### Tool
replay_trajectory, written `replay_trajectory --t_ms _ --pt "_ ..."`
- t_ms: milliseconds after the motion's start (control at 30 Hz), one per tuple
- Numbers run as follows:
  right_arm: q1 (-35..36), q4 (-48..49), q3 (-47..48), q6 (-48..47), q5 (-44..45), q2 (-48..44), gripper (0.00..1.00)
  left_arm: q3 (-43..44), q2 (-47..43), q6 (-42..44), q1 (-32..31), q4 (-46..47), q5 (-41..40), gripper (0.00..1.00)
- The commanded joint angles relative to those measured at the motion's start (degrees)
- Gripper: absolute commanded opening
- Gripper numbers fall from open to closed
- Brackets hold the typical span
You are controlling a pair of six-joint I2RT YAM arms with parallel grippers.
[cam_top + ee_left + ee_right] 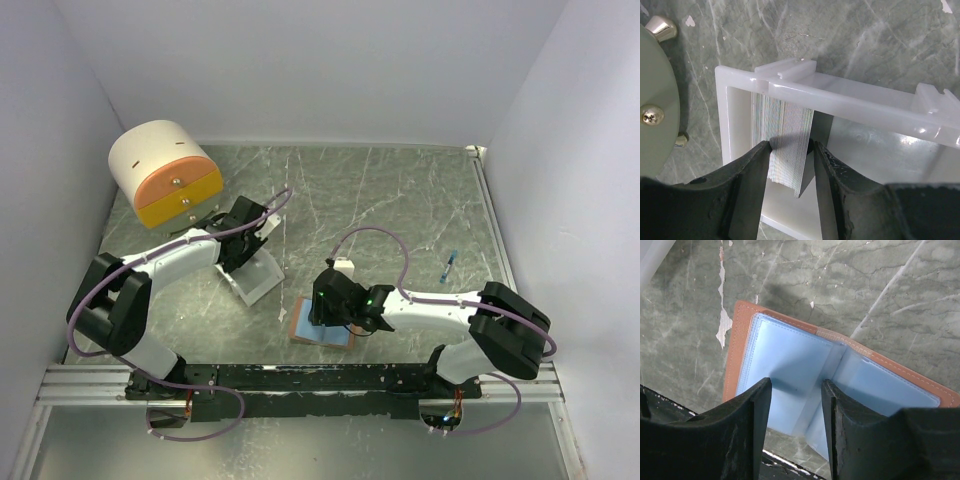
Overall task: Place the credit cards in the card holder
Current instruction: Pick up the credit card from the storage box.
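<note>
while the left gripper (790, 150) reaches down into the small white open box (860, 107), its jaws stand partly closed around the credit cards (782, 125), a stack set on edge at one end of the box. the stack is not yet pinched between them.

the box lies at about 9 o'clock on the green marble table (400, 200). the round cream-and-orange drawer unit (165, 170) sits near it at 11 o'clock, close by the left arm.

the right gripper (796, 385) hangs over the card holder (785, 350) at 6 o'clock, near the table's front edge. its jaws are well apart with nothing between them. the holder lies open with its pale blue pockets up and a salmon-brown rim showing round them. whether the right fingertips (757, 405) touch the pockets i cannot tell.

box and holder lie near each other, not touching. a small blue stick (450, 267) lies alone toward 3 o'clock, just behind the right arm.
</note>
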Motion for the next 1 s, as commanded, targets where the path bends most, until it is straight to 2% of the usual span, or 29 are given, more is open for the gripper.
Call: replay_trajectory --t_ms 0,367,567,867,967 --pt "0.3 0.5 -0.1 -0.3 0.7 -0.8 0.45 1.6 -1.1 -0.1 -0.3 0.3 -2.4 0.51" --pt "0.3 0.1 0.4 -0.4 0.6 -0.9 0.45 2.0 -0.6 -0.6 -1.9 -0.8 -3.0 0.48" --pt "0.4 -0.4 0.6 -0.6 0.8 -1.3 0.45 2.1 -0.1 -1.3 -2.1 -1.0 -1.0 0.53" --pt "0.4 -0.4 1.0 -0.7 0.6 -1.5 0.44 0.1 0.1 0.0 -2.8 1.1 3.9 0.57" --pt "0.3 -0.8 1.3 -0.9 0.9 -1.9 0.45 -0.4 0.1 0.3 -2.8 1.9 3.3 0.57"
